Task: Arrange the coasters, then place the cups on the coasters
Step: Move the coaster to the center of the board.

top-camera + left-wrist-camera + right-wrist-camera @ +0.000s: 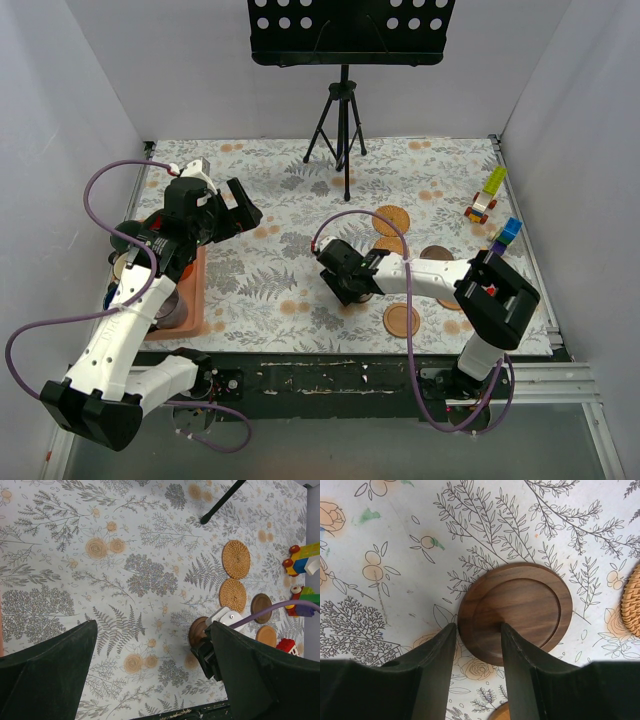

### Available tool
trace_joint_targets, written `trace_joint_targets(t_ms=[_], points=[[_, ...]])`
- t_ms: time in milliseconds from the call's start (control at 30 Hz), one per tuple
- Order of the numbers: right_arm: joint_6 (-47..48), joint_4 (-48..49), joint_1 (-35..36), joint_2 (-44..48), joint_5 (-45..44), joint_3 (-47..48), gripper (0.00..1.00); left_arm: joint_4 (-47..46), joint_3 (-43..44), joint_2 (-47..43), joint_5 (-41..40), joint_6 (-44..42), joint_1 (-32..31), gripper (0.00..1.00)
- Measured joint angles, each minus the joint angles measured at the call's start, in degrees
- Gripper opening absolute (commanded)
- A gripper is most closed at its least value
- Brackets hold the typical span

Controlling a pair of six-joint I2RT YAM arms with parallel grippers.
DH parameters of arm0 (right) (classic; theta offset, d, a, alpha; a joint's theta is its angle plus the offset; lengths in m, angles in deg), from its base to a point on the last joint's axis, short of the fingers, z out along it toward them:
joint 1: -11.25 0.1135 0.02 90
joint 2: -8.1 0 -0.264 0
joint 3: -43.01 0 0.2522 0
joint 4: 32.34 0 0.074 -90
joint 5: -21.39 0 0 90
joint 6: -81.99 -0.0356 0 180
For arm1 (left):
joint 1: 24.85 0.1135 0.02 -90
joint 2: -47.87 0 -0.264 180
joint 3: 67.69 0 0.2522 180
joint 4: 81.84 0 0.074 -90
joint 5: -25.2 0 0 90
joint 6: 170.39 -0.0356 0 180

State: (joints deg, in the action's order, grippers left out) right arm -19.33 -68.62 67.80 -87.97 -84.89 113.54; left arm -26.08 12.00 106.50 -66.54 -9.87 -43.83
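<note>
The right hand point(477, 627) is part open around the near rim of a dark brown coaster point(520, 605), with one finger outside the edge and the other pressed on the disc's top. I cannot tell whether the disc is clear of the floral table point(280, 170). Just beyond that coaster, slightly to its right, lie two woven coasters point(236, 559), side by side and almost touching. Further right of it sits the second dark brown coaster point(261, 608). On its side toward the arm bases lies an orange-brown wood coaster point(402, 320). Well left of that first coaster, the left hand point(154, 624) hangs wide open, gripping nothing, near the salmon tray point(197, 285).
</note>
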Motion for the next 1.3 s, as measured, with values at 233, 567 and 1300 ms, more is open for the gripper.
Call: trace_joint_targets(t_ms=[233, 567, 1300], points=[[0.2, 0.5, 0.3, -0.2, -1.1, -0.3, 0.45, 0.0, 0.0, 0.2, 0.0, 0.0, 0.0, 0.98], [2.5, 2.5, -0.5, -2.1, -2.0, 1.1, 0.43, 0.0, 0.0, 0.3, 0.0, 0.0, 0.0, 0.98], [9.2, 7.4, -9.7, -10.5, 1.8, 10.4, 0.42, 0.4, 0.1, 2.1, -0.6, 0.0, 0.0, 0.98]])
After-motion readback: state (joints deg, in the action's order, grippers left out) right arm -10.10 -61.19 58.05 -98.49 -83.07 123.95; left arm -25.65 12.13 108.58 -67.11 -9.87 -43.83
